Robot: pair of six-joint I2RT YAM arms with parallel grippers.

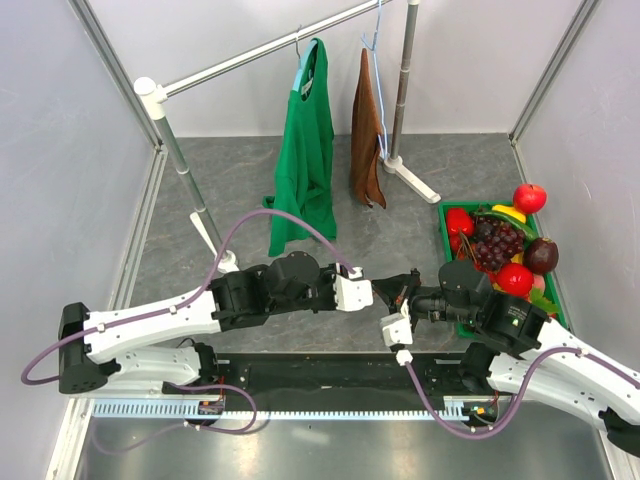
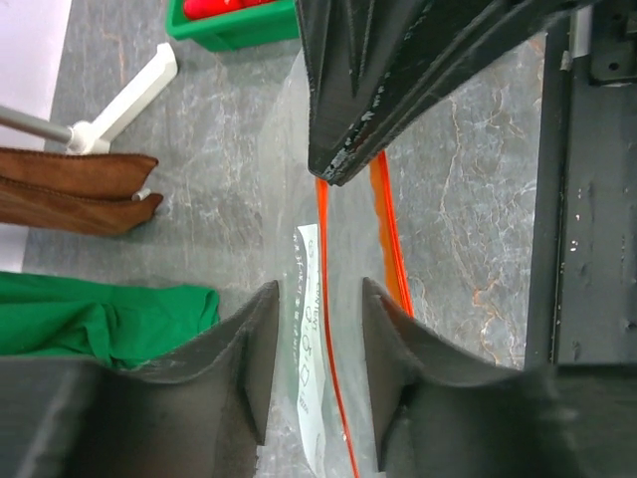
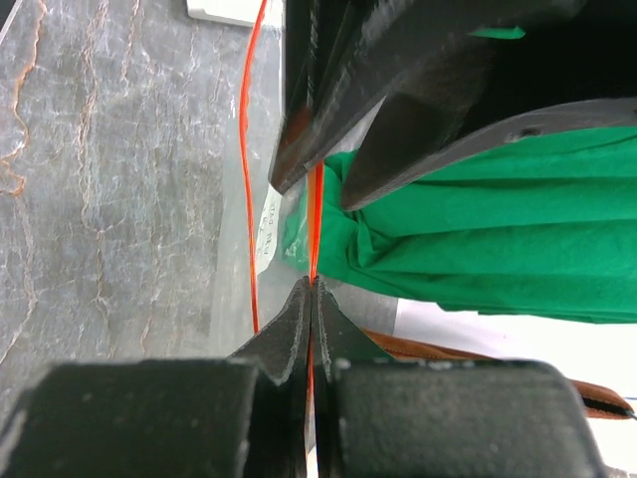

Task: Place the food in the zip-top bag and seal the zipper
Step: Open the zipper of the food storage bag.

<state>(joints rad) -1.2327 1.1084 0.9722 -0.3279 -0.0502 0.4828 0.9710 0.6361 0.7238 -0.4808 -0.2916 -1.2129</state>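
The zip-top bag (image 2: 289,189) sits between the two arms at the middle of the overhead view, though it is too clear to make out well there. The right arm's fingers (image 3: 289,334) are pressed together on the zipper (image 3: 315,214), pinching one orange-red lip at the bottom centre of the right wrist view. A second orange line bows away toward the left of that frame, so the mouth looks parted. The left arm's fingers (image 2: 249,368) stand spread at the bottom of the left wrist view. The same strip runs down the gap between them, and neither pad plainly touches it. The food (image 1: 495,240) lies in the green tray (image 1: 442,222) at the right of the overhead view, and none shows inside the bag.

The step in hand looks like taking a second hold on the mouth edge so that the bag can be held open for loading. To do it well, the right pinch should stay firm and not twist, since it is the only hold on the plastic. The left fingers should close squarely on the stiff strip rather than on the thin film below it (crinkly film is likely to slide out). They should take one lip only, because catching both would probably press the mouth shut. The strip should be centred in the gap before closing, and then tensioned gently along its length.
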